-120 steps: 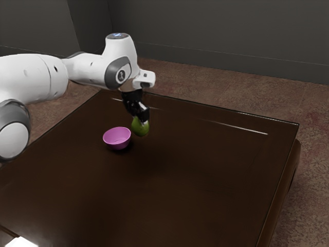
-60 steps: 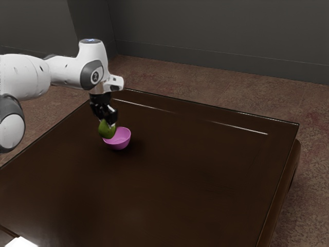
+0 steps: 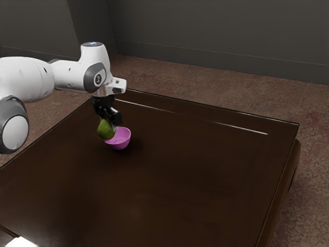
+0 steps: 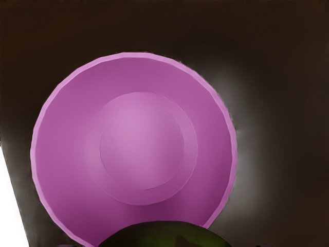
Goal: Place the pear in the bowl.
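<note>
Pear [image 3: 106, 130]: one, clenched between jaws, overlapping rim of one pink bowl [image 3: 120, 144].

The bowl [image 4: 64, 149] opens upward, walled against sideways entry.

Plain pink bowl [image 4: 141, 146], green pear [image 3: 106, 129], dark brown table [image 3: 190, 170].

No writing can be read; the mark [image 3: 98, 79] on the arm [image 3: 68, 75] is too small.
</note>
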